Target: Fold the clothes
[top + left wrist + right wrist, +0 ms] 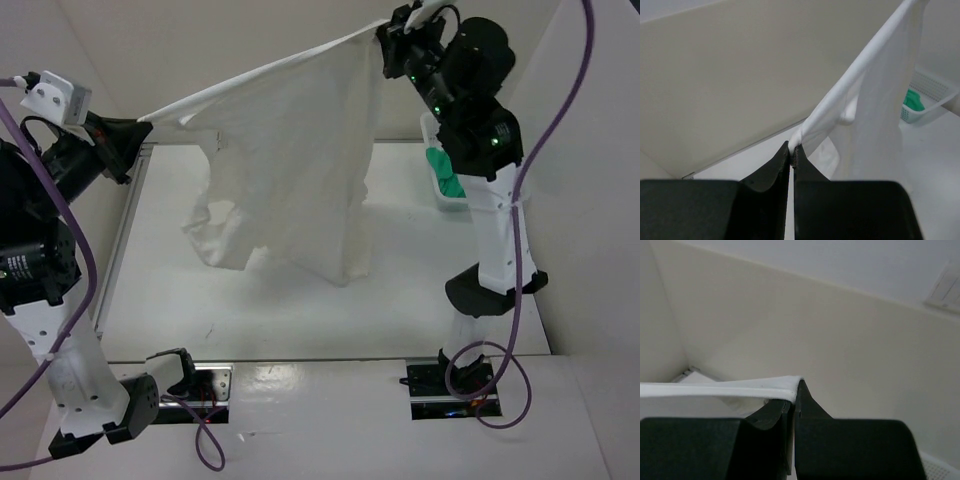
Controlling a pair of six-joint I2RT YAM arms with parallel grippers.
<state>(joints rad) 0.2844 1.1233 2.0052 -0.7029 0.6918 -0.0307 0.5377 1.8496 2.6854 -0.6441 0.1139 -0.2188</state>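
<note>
Tension is the point here: the left fingers (776,170) are closed tight on a bunched corner of the clothes (290,170) above the desk's (300,320) left side. The right fingers (807,407), higher and farther back above the desk's right side, are clamped just as tight on the other end of the same top edge. Strung between them, the white garment hangs over the middle of the desk like washing on a line, probably so it can drop open and be laid down flat for folding. Its lower part sags in wrinkles, and I cannot tell whether the lowest hem touches the desk. That desk is plain matt white. At its far right corner sits a white mesh basket (437,205) holding a green cloth (445,180). Pale walls close the desk in at left, back and right
</note>
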